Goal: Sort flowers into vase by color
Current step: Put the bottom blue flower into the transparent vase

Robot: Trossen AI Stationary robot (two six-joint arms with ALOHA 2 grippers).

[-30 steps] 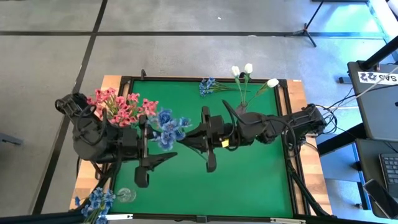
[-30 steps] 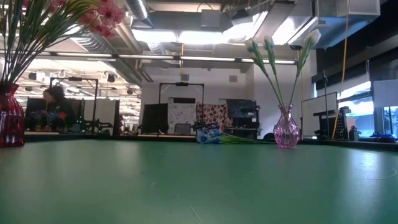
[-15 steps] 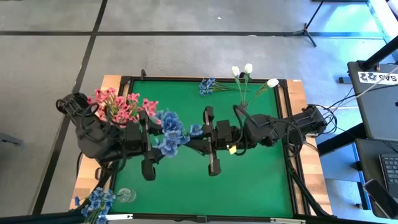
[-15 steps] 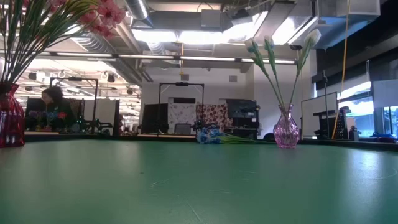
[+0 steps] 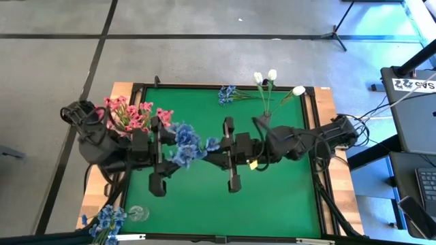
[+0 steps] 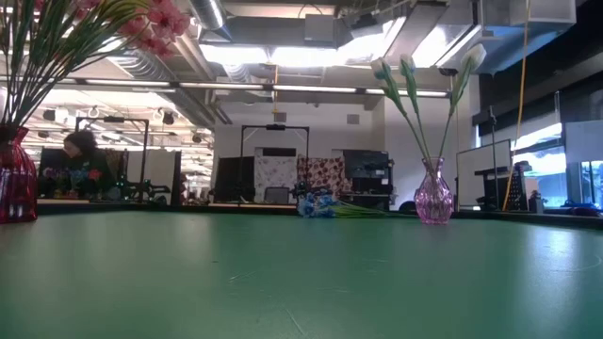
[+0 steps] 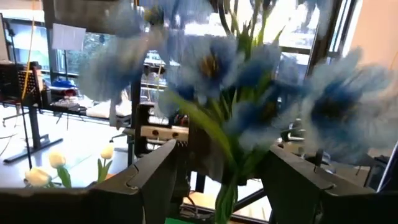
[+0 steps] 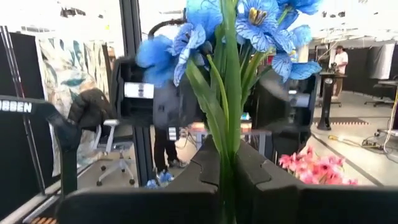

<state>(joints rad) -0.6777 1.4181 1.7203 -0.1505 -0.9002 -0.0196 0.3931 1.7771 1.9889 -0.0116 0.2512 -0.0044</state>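
Observation:
A blue blossom sprig on a green stem hangs in the air over the table's middle, between my two arms. My right gripper is shut on its stem, as the right wrist view shows. My left gripper faces it from the table's left and is open. Its fingers stand on either side of the blurred blossoms and stem. I cannot tell whether they touch. The sprig does not show in the low view. My right gripper pinches the blue sprig's green stem between its two fingers, below the leaves and blossoms. It comes level from the table's right. The sprig is lifted clear of the table, and its blossoms reach past the fingertips toward my left arm.
Pink blossoms stand in a red vase at the far left. White buds stand in a pink glass vase at the far right. Another blue sprig lies by the far edge. A clear vase and blue blossoms sit at the near left corner.
My right gripper has levelled out and lifted the blue sprig a little. My left gripper has risen a little, and its open fingers still flank the blossoms.

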